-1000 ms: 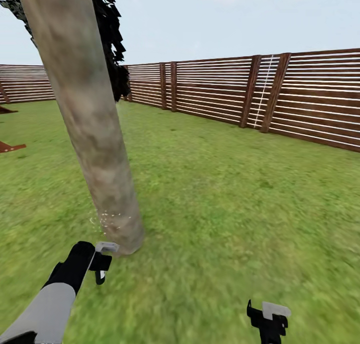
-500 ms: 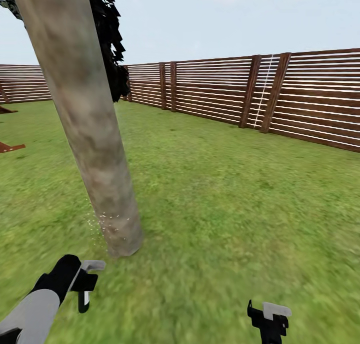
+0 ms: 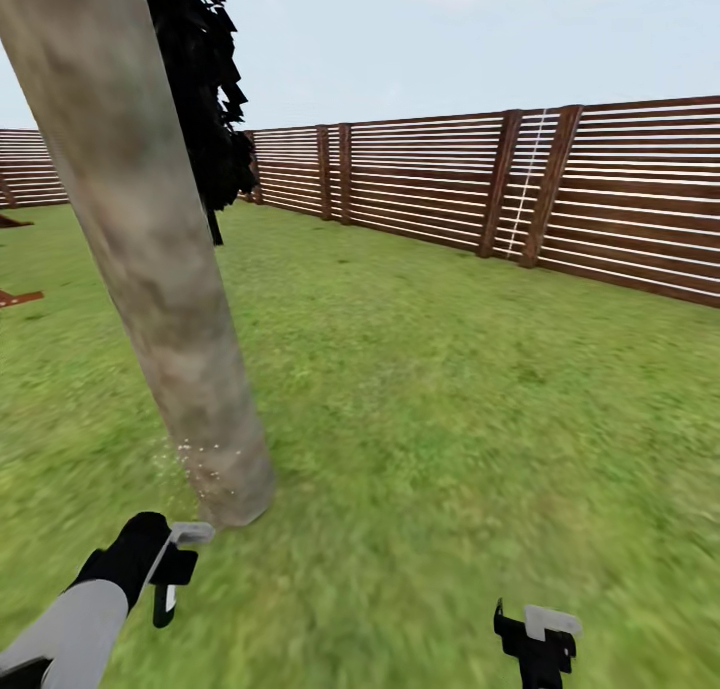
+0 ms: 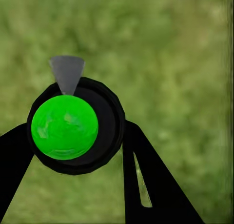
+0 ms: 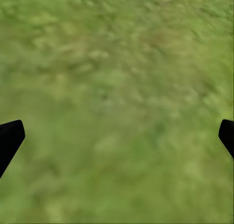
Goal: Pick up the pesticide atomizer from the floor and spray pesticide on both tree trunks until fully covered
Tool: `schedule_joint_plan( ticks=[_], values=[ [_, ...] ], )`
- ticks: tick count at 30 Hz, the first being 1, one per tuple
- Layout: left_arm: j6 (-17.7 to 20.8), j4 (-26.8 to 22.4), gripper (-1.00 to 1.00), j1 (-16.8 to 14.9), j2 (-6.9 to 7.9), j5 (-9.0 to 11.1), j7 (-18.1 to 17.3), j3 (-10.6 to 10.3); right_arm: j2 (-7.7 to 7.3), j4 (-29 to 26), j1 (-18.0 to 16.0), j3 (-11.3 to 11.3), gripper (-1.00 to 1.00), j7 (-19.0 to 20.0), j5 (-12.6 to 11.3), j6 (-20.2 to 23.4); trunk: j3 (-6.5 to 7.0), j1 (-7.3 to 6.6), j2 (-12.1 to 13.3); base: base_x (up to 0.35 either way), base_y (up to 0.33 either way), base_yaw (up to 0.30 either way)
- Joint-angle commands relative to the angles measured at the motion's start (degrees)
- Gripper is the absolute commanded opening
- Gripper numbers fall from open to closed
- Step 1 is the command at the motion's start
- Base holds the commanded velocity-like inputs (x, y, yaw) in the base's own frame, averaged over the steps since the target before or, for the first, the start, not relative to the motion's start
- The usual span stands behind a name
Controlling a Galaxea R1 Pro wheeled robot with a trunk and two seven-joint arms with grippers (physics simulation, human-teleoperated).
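A thick mottled grey-brown tree trunk (image 3: 150,269) rises from the lawn at the left of the head view. White spray specks (image 3: 200,461) dot its base. My left gripper (image 3: 168,577) sits low, just short of that base, shut on the pesticide atomizer (image 3: 166,599). In the left wrist view the atomizer (image 4: 73,126) is seen end-on: a dark round body with a bright green top and a grey cone at its edge, held between the black fingers (image 4: 146,185). My right gripper (image 3: 537,649) hangs open over bare grass, fingers wide apart (image 5: 9,138).
A narrow black-leaved tree (image 3: 200,89) with a thin dark stem stands behind the trunk. A brown slatted fence (image 3: 500,179) closes off the back and right. Brown objects (image 3: 15,297) lie at the far left. Open lawn (image 3: 450,399) stretches to the right.
My left gripper drew back from the trunk base, lower and to the left, with the atomizer. The head view shifted, moving the trunk left and revealing the thin tree's stem.
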Motion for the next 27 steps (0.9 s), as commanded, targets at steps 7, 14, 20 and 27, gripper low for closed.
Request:
schedule_joint_plan(
  ticks=[7, 14, 20, 27],
  values=[
    [0.0, 0.4, -1.0, 0.0, -0.59, -0.6, -0.4, 0.5, 0.1, 0.1, 0.0, -0.4, 1.0, -0.1, 0.5, -0.2, -0.05, 0.01, 0.0, 0.197, -0.171, 0.223],
    [-5.6, 5.6, -1.0, 0.0, -0.58, 0.7, 0.3, 0.6, 0.02, 0.0, 0.0, -0.5, 1.0, -0.1, 0.5, -0.2, -0.05, 0.01, 0.0, -0.094, -0.082, 0.044],
    [-9.1, 7.1, -1.0, 0.0, -1.49, 3.0, 1.1, 0.8, 0.1, 0.0, 0.0, -0.5, 1.0, -0.1, 0.5, -0.2, -0.05, 0.01, 0.0, 0.039, -0.261, 0.203],
    [-9.6, 7.1, -1.0, 0.0, -2.63, 3.8, 4.9, 0.8, -0.23, 0.0, 0.0, -0.5, 1.0, -0.1, 0.5, -0.2, -0.05, 0.01, 0.0, 0.135, -0.272, 0.056]
  ],
)
